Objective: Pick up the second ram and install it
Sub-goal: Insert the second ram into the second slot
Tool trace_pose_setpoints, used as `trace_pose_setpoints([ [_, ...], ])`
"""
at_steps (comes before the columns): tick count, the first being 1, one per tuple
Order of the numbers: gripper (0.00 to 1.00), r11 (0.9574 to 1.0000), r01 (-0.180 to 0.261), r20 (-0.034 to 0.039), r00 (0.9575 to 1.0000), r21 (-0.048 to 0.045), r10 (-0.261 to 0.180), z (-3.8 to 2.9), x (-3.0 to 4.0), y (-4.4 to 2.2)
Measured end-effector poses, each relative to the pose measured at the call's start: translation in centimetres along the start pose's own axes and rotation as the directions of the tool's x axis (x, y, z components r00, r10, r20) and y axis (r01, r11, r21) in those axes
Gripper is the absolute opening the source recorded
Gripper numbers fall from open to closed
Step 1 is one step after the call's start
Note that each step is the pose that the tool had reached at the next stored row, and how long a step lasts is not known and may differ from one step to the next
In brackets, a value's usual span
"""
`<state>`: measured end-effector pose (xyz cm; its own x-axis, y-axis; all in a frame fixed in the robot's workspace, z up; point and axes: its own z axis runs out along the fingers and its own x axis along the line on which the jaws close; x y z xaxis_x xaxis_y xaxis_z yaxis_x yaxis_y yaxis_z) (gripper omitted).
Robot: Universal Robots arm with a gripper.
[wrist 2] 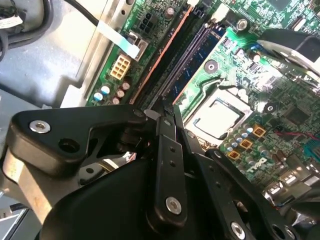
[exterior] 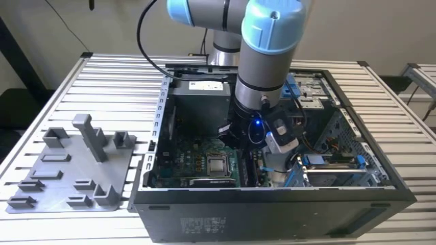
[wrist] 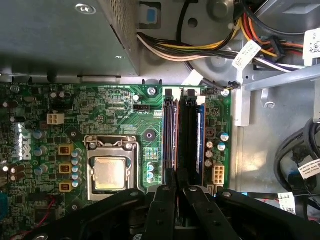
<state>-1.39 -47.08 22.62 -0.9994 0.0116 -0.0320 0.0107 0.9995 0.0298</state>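
Grey holder tray [exterior: 65,178] lies at the table's edge on the exterior view's left, with no stick standing in it. The open computer case [exterior: 272,196] sits beside it, and the arm reaches down inside.

In the first wrist view, from left: processor socket [wrist: 110,172], then the memory slots [wrist: 170,135]. The second ram [wrist: 187,135] appears to be the dark strip lying along them, beside a blue-faced stick [wrist: 200,135]. The gripper [wrist: 180,192] sits at the slots' near end. It is shut, but whether it has hold of the strip cannot be told.

Judged risks:
- A strip out of line with its slot would jam or bend under pressure.
- An end latch [wrist: 189,93] left half-caught would give a poor seat.
- The loose cable bundle [wrist: 210,47] near the case wall could snag the arm.
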Motion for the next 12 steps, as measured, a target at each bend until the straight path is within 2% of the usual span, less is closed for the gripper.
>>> trace_pose_setpoints([
  [12,0.13,1.0000,0.009,-0.0002,1.0000,-0.0005,-0.009,0.02,-0.10,0.01],
])
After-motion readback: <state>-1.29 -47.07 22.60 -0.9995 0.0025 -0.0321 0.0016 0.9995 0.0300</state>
